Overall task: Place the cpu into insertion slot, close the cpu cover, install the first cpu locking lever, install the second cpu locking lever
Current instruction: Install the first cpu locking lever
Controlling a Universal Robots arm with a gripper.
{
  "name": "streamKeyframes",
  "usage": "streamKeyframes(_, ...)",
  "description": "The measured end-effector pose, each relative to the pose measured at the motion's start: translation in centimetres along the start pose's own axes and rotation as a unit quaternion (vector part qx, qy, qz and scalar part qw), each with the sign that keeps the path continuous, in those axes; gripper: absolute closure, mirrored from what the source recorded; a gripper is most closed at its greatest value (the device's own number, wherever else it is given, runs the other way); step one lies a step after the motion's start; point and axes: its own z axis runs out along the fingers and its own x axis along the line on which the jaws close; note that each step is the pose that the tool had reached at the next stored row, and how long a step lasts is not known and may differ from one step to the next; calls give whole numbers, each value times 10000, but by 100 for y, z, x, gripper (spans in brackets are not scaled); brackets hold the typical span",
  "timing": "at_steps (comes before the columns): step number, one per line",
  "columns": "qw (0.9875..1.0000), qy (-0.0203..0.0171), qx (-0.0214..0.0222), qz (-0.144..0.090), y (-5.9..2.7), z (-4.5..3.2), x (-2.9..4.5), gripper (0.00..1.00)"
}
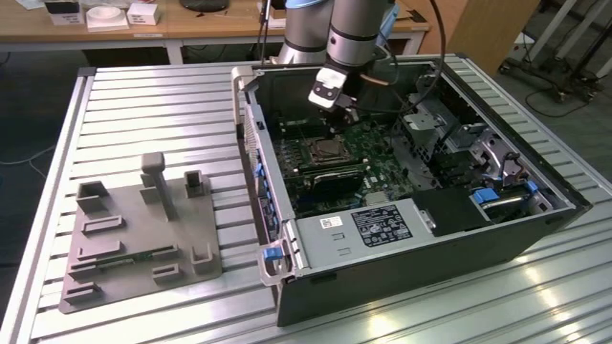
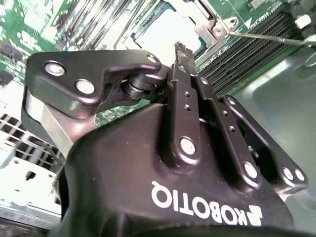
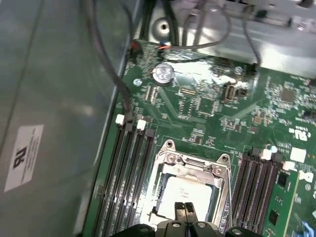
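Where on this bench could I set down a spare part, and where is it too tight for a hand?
Free: the slatted table at the exterior view's upper left, past the grey fixture, and its lower right, beside the computer case. Crowded: inside the case, where the tool hangs over the chip among memory slots and cables.

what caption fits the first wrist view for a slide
Shut gripper hovering over the seated cpu, framed by the silvery cpu cover

The computer case point(image 1: 431, 265) is lying on the table point(image 1: 143, 107), right of centre in the exterior view; the fixture plate point(image 1: 134, 236) is sitting lower left; the cpu point(image 1: 331, 148) is resting in the insertion slot point(image 1: 310, 153), mid-frame.
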Motion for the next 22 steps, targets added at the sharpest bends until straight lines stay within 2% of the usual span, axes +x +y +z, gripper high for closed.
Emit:
streamKeyframes(3, 9996, 0, -1, -265, 0, 0, 0, 90)
streamKeyframes(7, 9982, 0, -3, -604, 0, 0, 0, 90)
streamKeyframes(9, 9970, 0, -4, -772, 0, 0, 0, 90)
streamKeyframes(14, 9932, 1, -7, -1167, 0, 0, 0, 90)
streamKeyframes(17, 9917, 1, -7, -1288, 0, 0, 0, 90)
streamKeyframes(22, 9913, 0, -6, -1313, -10, 0, 3, 90)
